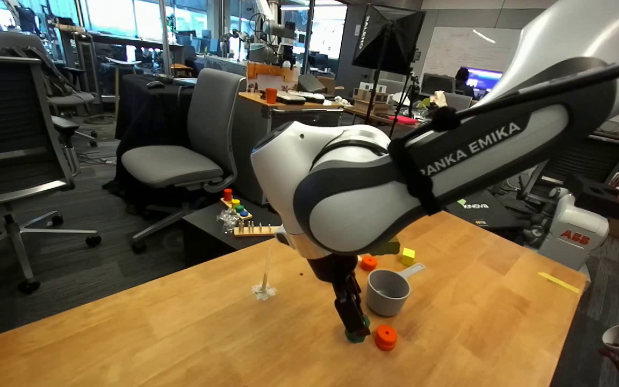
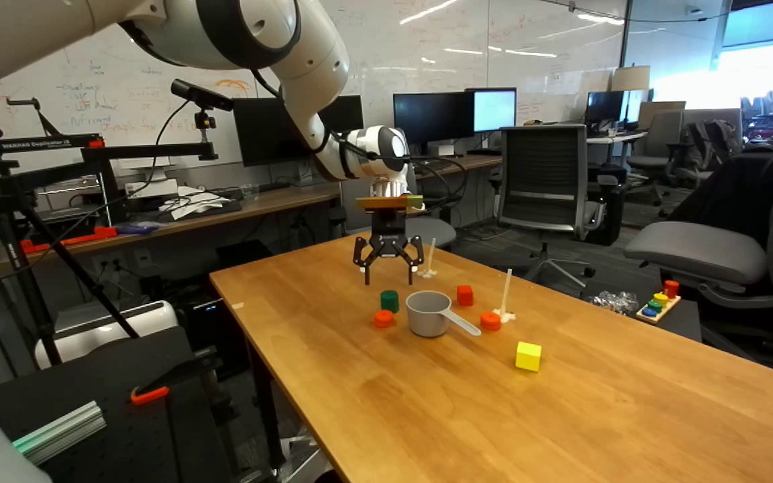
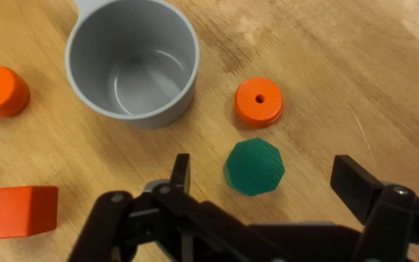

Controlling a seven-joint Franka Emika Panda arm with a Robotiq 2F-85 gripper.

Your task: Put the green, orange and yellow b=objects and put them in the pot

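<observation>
Entries run left to right, as in an exterior view.

Orange piece A [image 2: 384, 318] stands on the tabletop [image 2: 427, 396], holed face up, near both the green block [image 2: 390, 301] and the pot [image 2: 429, 323]. By the wrist view it sits off the line along which the jaws would close, so it should not get pinched along.

Hand [image 2: 388, 278]: pointing down over the green block, jaws spread wide, nothing gripped. The block shows between the fingers [image 3: 353, 185] with tabletop visible on each side of it; no contact. Probable purpose: straddling it so that the hand can drop straight and close on opposite faces. Step judged: lining up the green pick.

Green block: upright on the tabletop beneath the hand, many-sided top. Its flat facets should seat well; caught on corners, it might twist.

Pot: upright, handle [image 2: 464, 323] turned away from the hand, which leaves the nearer rim free for a drop. All named pieces are outside it.

Red cube [image 2: 465, 295]: apart from the pot; colour not listed, so presumably left alone.

Orange piece B [image 2: 490, 320]: holed face up, just beside a thin stick [image 2: 506, 295], which could hamper a finger there. Whether both orange pieces count is unclear.

Yellow cube [image 2: 528, 356]: flat, well apart from the rest; easy access, likely a later pick.
</observation>
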